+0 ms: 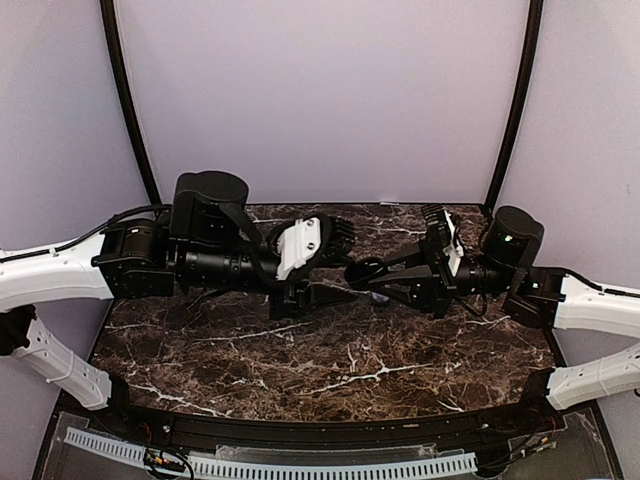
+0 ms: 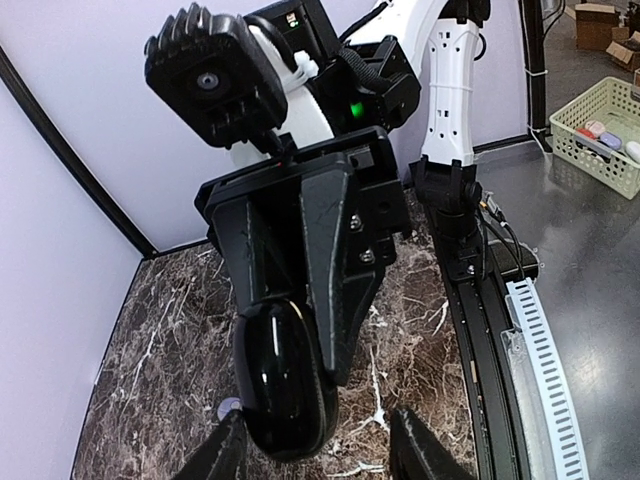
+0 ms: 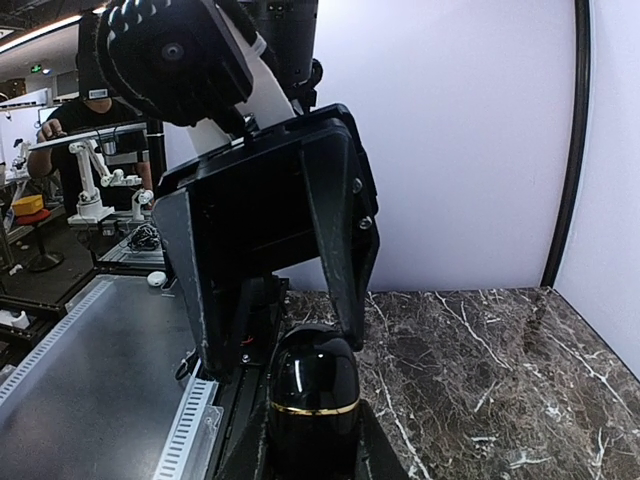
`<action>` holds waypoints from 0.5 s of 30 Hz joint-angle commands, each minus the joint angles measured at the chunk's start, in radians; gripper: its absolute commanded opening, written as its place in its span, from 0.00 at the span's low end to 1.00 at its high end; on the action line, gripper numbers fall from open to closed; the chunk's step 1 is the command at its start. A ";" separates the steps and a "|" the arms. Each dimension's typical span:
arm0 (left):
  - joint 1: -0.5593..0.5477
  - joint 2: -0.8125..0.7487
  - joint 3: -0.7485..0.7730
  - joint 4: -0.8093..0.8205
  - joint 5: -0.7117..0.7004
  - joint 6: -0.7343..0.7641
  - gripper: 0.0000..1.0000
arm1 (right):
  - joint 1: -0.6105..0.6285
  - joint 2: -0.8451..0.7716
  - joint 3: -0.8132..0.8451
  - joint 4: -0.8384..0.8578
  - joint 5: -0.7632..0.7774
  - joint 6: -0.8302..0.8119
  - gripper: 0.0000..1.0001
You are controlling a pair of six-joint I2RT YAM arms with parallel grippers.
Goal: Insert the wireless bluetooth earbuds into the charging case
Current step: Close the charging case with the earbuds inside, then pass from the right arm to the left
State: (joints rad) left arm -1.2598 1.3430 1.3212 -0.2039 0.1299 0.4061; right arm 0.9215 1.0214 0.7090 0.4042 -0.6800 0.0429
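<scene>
Above marble table [image 1: 300,370], right pincer [image 3: 315,455] gripping black charging case [image 3: 315,395], long axis toward left pincer [image 2: 318,428], open around its tip

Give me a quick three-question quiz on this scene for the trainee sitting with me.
1. True or false: the right pincer is clamped on the glossy black charging case.
2. Pick one. The jaws of the left pincer are: A) shut on an earbud, B) standing apart, C) out of every view.
3. Short answer: what colour is the thin band running round the case?

Key: 1 true; 2 B; 3 gold.
</scene>
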 commanded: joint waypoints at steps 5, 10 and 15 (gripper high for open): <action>0.023 0.023 0.014 0.019 -0.001 -0.037 0.44 | -0.004 0.003 0.030 0.047 -0.027 -0.012 0.00; 0.036 0.019 0.009 0.044 0.048 -0.062 0.36 | -0.004 0.009 0.029 0.047 -0.030 -0.012 0.00; 0.058 0.025 0.006 0.062 0.081 -0.101 0.29 | -0.004 0.008 0.029 0.044 -0.024 -0.015 0.00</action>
State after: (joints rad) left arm -1.2198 1.3708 1.3212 -0.1837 0.1646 0.3481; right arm 0.9215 1.0279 0.7090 0.4049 -0.7013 0.0353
